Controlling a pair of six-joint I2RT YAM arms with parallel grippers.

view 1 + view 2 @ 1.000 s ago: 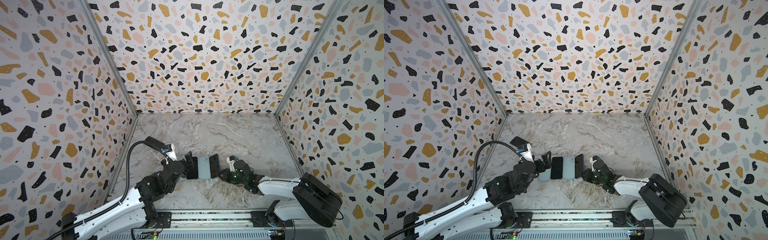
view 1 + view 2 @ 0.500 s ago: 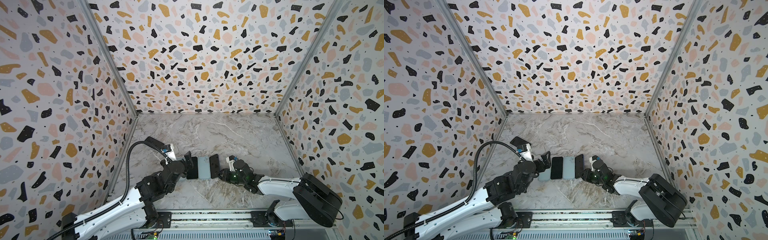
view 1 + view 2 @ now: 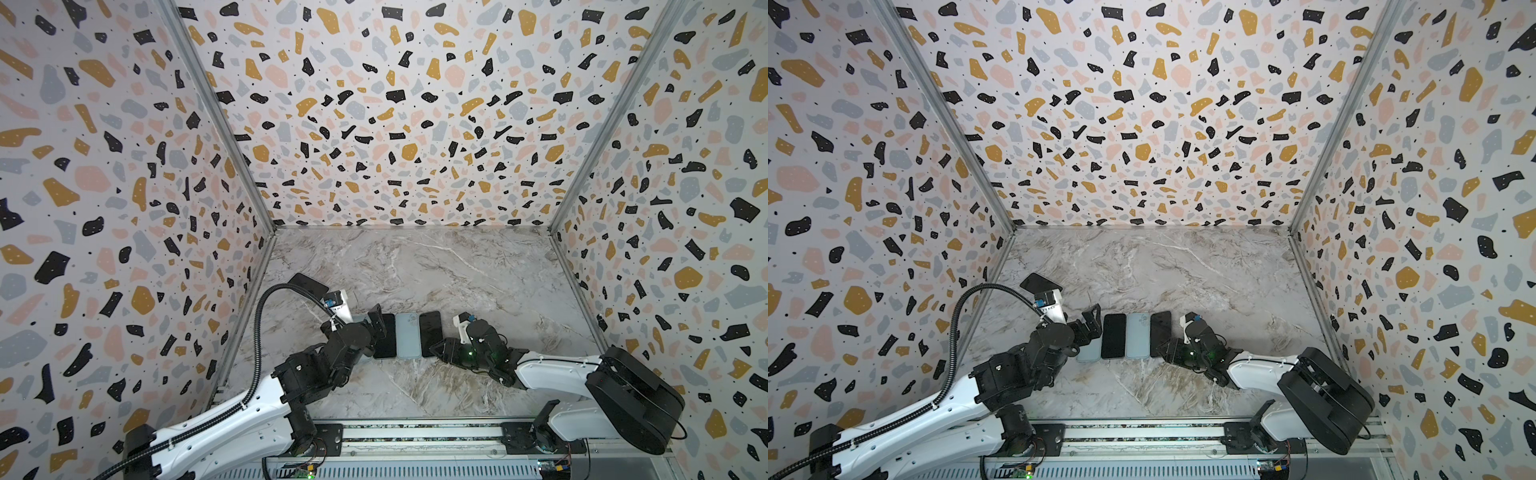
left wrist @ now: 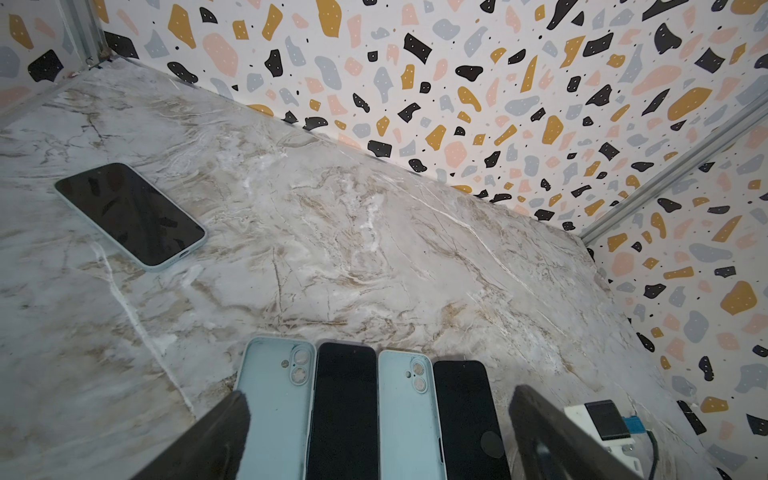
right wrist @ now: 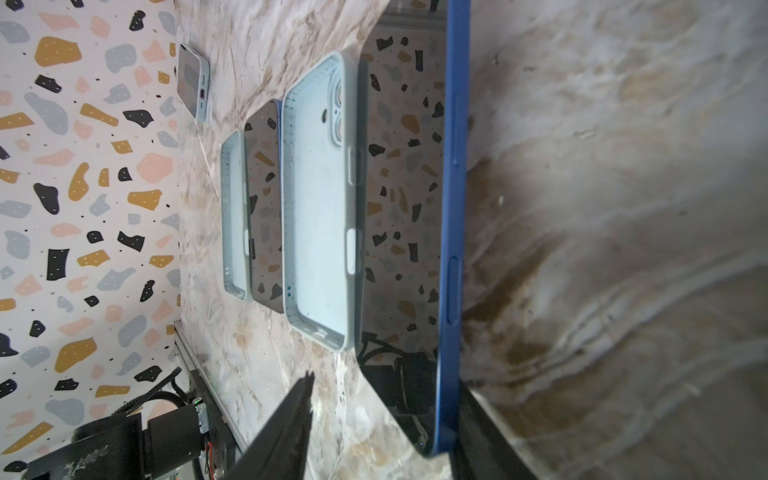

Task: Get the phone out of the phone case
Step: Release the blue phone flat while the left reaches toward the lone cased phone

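Phones show in both top views: the cased phone [image 3: 307,284] lies flat at the far left of the marble surface [image 3: 415,270], close to the left wall. Nearer, four things lie side by side in a row: the left empty case [image 3: 1090,353], the left bare phone [image 3: 1113,336], the right empty case [image 3: 1138,336] and the right bare phone [image 3: 1160,332], both screens up. The left tool [image 3: 374,326] hangs over the row's left end. The right tool [image 3: 440,347] sits at the near end of the right bare phone.

In the left wrist view the left tool [image 4: 380,397] is spread wide and holds nothing. Its fingers [image 4: 224,436] stand above the row, one over the left empty case [image 4: 278,399], the other just past the right bare phone [image 4: 465,415]. The cased phone [image 4: 131,216] lies well apart from the row.

In the right wrist view the right tool [image 5: 384,382] has its jaws apart around the near end of the right bare phone [image 5: 403,187]. The phone's blue edge lies against one finger, while the other stands clear of it. Just beside it lie the right empty case [image 5: 320,208], then the left bare phone [image 5: 264,208] and the left empty case [image 5: 235,216].
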